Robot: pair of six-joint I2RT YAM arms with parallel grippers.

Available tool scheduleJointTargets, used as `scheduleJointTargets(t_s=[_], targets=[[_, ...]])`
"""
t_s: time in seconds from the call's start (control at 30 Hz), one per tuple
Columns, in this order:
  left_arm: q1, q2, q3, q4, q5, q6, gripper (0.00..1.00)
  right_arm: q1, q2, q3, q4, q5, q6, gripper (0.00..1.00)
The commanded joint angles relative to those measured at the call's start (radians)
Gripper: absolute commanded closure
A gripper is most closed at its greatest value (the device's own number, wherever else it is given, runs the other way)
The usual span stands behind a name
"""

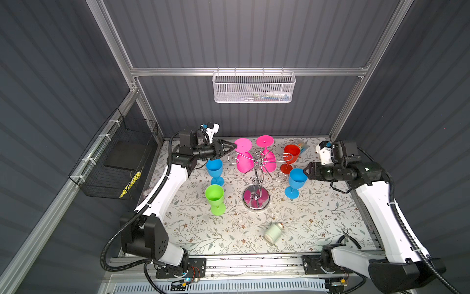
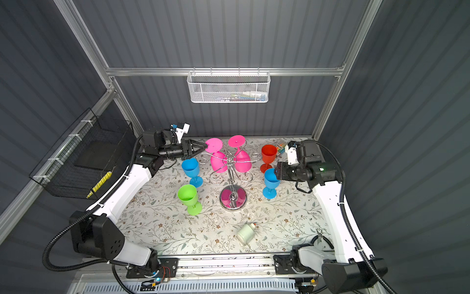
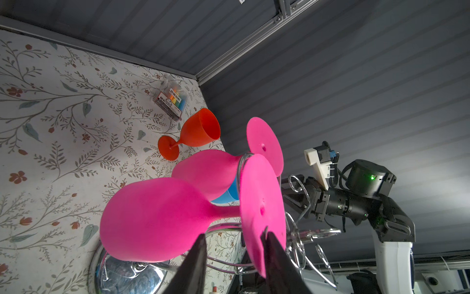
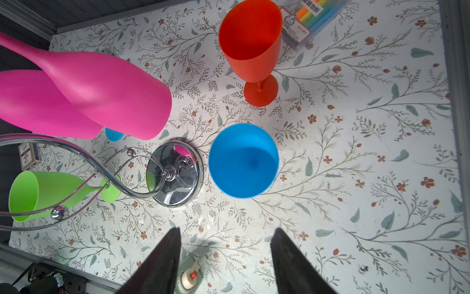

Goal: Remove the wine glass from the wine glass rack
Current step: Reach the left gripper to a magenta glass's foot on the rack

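left end effector (image 3: 234, 236), partly open, straddles the foot of the pink wine glass (image 1: 243, 161) hanging inverted on the wine glass rack (image 1: 255, 201); an edge-only pinch may slip or tip the rack. right end effector (image 4: 228, 230): open, empty.

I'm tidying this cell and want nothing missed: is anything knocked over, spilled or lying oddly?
Yes: the small white bottle lies on its side on the table, in front of the wine glass rack. No spill shows around it. The pliers also lie loose near the table's front right corner.
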Motion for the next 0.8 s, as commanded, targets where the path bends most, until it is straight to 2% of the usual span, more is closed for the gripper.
scheduleJointTargets(t_s=[0.0,0.77], targets=[[-0.004,0.007,0.019,0.029,0.028,-0.018,0.67,-0.004,-0.015,-0.006,-0.007,-0.002,-0.009,0.41],[-0.004,0.006,0.007,0.154,0.042,-0.197,1.00,-0.004,-0.019,-0.007,-0.010,0.008,-0.007,0.41]])
